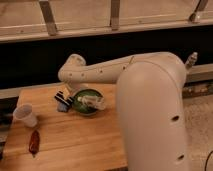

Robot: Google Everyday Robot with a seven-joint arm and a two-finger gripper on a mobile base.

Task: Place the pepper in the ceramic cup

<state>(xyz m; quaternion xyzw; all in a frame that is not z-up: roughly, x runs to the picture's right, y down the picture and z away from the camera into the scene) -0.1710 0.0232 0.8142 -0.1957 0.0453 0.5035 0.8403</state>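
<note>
The dark red pepper lies on the wooden table near its front left corner. The white ceramic cup stands upright just behind it, at the left edge. My gripper looks like the pale end of the white arm, over the table, just left of the green bowl. It is to the right of the cup and behind the pepper, apart from both. Nothing shows in it.
A dark green round bowl holds a pale bottle-like item at mid-table. My large white arm body fills the right side. A dark ledge and a railing run behind the table.
</note>
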